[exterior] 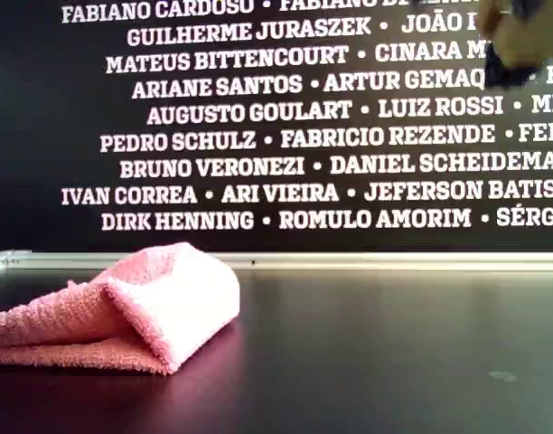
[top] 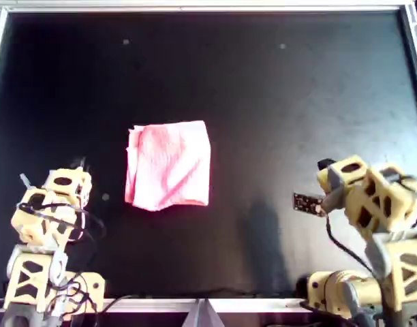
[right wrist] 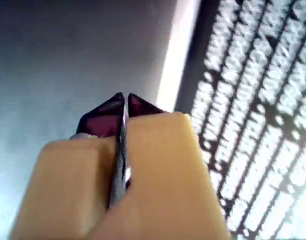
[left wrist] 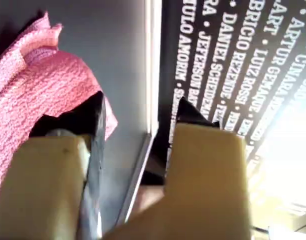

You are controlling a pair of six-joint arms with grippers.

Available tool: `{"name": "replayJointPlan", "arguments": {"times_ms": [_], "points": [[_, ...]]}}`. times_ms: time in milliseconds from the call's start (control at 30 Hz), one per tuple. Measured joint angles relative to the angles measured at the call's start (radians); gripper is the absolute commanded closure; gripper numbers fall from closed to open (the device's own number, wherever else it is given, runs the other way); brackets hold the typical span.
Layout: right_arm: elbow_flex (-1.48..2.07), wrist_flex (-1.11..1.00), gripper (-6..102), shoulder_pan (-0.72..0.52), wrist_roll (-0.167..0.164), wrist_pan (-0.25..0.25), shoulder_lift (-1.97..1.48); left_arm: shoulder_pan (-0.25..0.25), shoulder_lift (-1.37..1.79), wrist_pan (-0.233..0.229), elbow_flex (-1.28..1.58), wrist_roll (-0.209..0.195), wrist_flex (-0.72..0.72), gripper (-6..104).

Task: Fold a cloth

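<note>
The pink cloth (top: pixel 169 165) lies folded on the black table, left of centre in the overhead view. It is a soft folded bundle at the exterior view's left (exterior: pixel 123 307). My first gripper (left wrist: pixel 140 100) is open and empty, with the cloth (left wrist: pixel 38 75) ahead of it and apart from it. In the overhead view it (top: pixel 307 202) is at the left, raised and pointing toward the cloth. My second gripper (right wrist: pixel 124 97) is shut and empty over bare table. In the overhead view it (top: pixel 79 163) is at the right, well away from the cloth.
The black table (top: pixel 276 102) has a pale metal rim (top: pixel 208 7) along its far edge. A dark wall with white printed names (exterior: pixel 295 136) stands behind it. A blurred yellow arm part (exterior: pixel 520 36) shows at the exterior view's upper right.
</note>
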State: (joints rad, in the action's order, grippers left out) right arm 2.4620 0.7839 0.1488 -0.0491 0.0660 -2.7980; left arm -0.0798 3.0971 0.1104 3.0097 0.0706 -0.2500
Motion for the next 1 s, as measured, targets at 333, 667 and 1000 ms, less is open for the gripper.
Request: {"name": "replayJointPlan", "arguments": {"times_ms": [333, 667, 1000], "points": [[0.491, -0.388, 94, -0.091, 0.000, 0.002, -0.285, 0.106, 0.000, -0.005, 0.015, 0.006, -0.008, 47], [0.563, -0.399, 94, -0.150, 0.005, 0.002, -0.285, 0.156, 0.000, -0.002, 0.015, 0.006, -0.272, 85], [0.563, -0.103, 94, -0.156, 0.005, 0.002, -0.285, 0.156, 0.000, -0.002, 0.015, 0.003, -0.311, 98]]}}
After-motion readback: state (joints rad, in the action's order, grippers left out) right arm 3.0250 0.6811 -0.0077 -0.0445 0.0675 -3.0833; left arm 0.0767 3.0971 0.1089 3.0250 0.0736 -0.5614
